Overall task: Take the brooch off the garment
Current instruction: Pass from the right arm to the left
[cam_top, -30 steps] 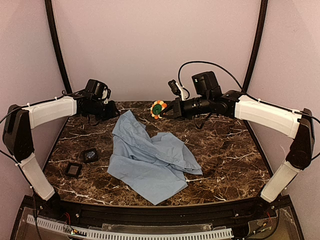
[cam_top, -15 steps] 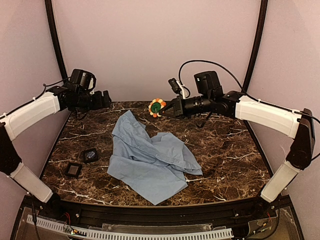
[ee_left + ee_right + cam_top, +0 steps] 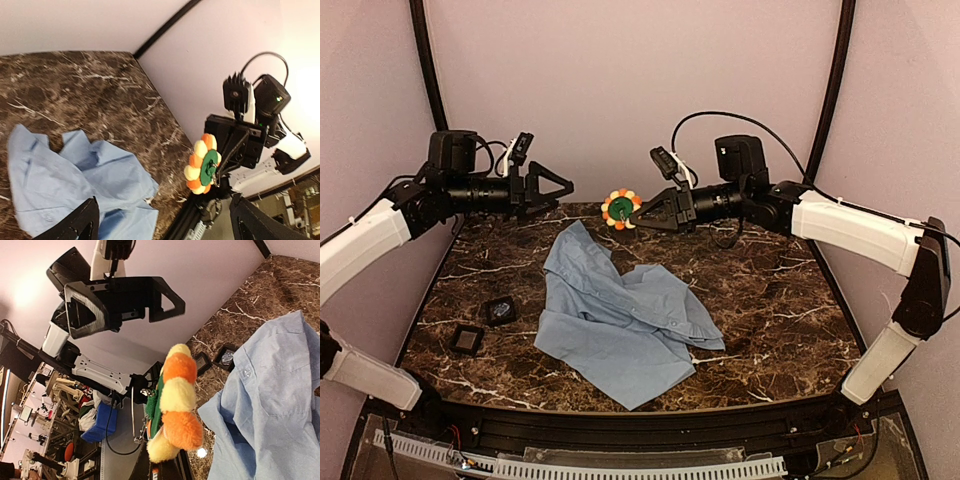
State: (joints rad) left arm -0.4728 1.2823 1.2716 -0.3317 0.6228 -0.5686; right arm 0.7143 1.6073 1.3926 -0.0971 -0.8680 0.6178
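Observation:
The brooch [image 3: 619,210], a small flower with orange and yellow petals and a green centre, is held in the air above the table's back edge by my right gripper [image 3: 633,212], which is shut on it. The brooch is clear of the garment [image 3: 620,312], a light blue shirt lying crumpled on the table. My left gripper [image 3: 558,192] is open and empty, raised at the back left, and faces the brooch across a short gap. The left wrist view shows the brooch [image 3: 202,164] and the shirt [image 3: 75,185]. The right wrist view shows the brooch [image 3: 175,405] close up beside the shirt [image 3: 270,405].
Two small black square pads [image 3: 500,310] [image 3: 467,340] lie on the dark marble table [image 3: 770,290] left of the shirt. Pale walls with black corner posts [image 3: 428,90] enclose the back and sides.
My left arm has risen and swung right, so its open gripper now faces the brooch. My right gripper has moved left with the brooch in it. The shirt has not moved.

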